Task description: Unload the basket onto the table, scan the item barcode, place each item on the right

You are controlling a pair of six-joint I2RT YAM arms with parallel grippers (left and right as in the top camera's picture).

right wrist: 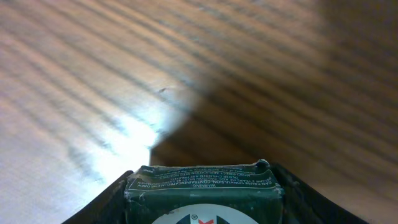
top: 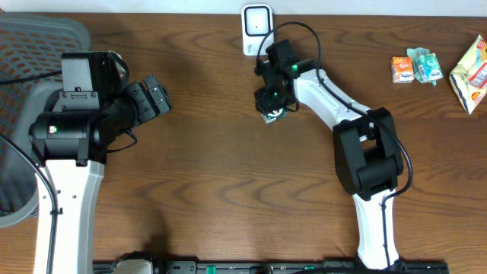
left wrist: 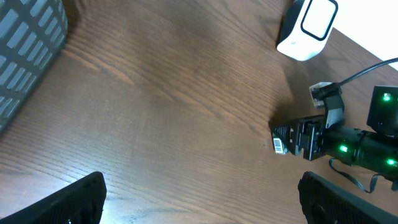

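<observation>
**Overhead and wrist views: green box in my right tool, close to the scanner**

Overhead view. My right tool (top: 272, 109) is clamped on the green box (top: 273, 116). It is over bare worktop (top: 213, 190), near the white scanner (top: 257, 29) at the far edge but not touching it. My right arm (top: 335, 106) reaches in from the near edge and bends toward the scanner. My left tool (top: 157, 93) hangs at the left side with its jaws wide apart, holding nothing and well apart from the box. A grey mesh basket (top: 38, 38) lies at the far left. An orange packet (top: 402, 69), a teal packet (top: 426, 65) and a yellow bag (top: 472, 67) rest at the far right, well apart from both tools.

Right wrist view. The box fills the gap between my two dark fingers (right wrist: 102, 208), one against each side. Its upper face carries printed text too small to read. The wood beyond it shows a patch of glare beside the box's shadow.

Left wrist view. The end of the box protrudes from my right tool, and a white barcode label (left wrist: 279, 145) shows on it. The scanner stands at upper right, apart from the box. My left fingers appear in the two lower corners with only wood between them. I cannot tell whether the box rests on the worktop or is lifted off it.
</observation>
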